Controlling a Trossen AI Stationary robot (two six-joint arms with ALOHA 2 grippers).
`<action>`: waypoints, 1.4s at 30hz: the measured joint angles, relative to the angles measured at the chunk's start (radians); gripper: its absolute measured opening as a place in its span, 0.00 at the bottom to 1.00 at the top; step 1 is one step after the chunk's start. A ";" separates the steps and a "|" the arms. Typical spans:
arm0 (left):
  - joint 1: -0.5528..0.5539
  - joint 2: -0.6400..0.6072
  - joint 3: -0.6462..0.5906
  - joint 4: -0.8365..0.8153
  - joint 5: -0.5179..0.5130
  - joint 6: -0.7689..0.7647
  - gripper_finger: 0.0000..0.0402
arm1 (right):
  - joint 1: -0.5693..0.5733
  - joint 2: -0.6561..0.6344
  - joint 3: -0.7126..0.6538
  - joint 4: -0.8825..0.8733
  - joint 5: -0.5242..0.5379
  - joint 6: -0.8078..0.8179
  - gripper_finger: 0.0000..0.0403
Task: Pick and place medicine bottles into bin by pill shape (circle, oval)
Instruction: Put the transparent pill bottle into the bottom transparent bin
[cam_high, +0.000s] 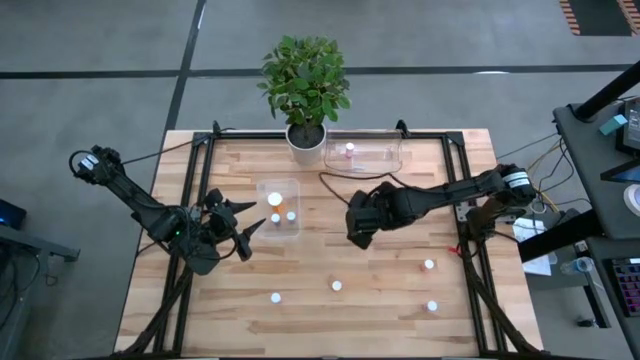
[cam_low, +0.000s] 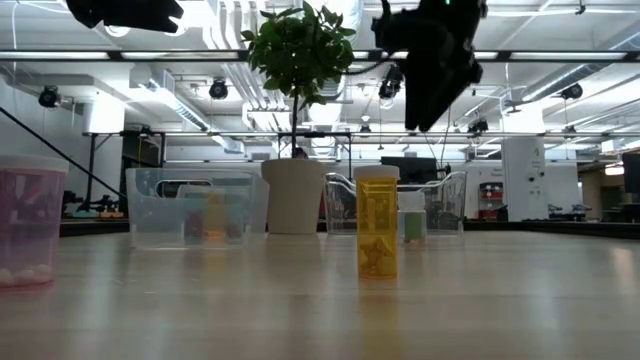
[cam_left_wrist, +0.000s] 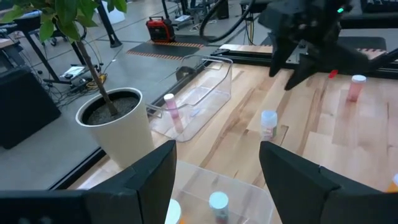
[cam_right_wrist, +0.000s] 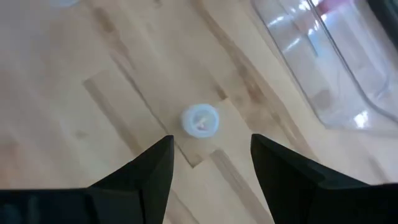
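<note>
I see a potted plant (cam_high: 305, 85) at the table's far edge, with a clear bin (cam_high: 366, 153) just beside it holding one pink bottle (cam_high: 350, 151). A second clear bin (cam_high: 279, 207) sits nearer the middle with three bottles (cam_high: 276, 201) inside. My left gripper (cam_high: 243, 228) hangs just beside that bin, fingers partly open and empty. My right gripper (cam_high: 356, 232) hovers near the table's centre, fingers also partly open, holding nothing. In its wrist view a white-capped bottle (cam_right_wrist: 200, 119) stands upright on the wood below, between the fingertips' line of sight, with the far bin's corner nearby. Four more loose bottles (cam_high: 337, 286) stand scattered across the near half, well apart from each other, nothing crowding them. From table height one bottle (cam_low: 377, 222) shows a translucent orange body with pills at its bottom.
</note>
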 joint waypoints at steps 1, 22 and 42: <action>0.000 0.000 0.000 0.000 0.000 0.001 0.53 | -0.008 -0.008 -0.023 0.020 0.000 0.014 0.51; 0.000 0.000 -0.001 0.000 -0.004 0.017 0.53 | -0.033 -0.028 -0.306 0.455 -0.001 0.089 0.51; 0.000 0.000 -0.001 0.000 0.001 0.017 0.53 | -0.037 0.031 -0.330 0.477 0.053 0.186 0.51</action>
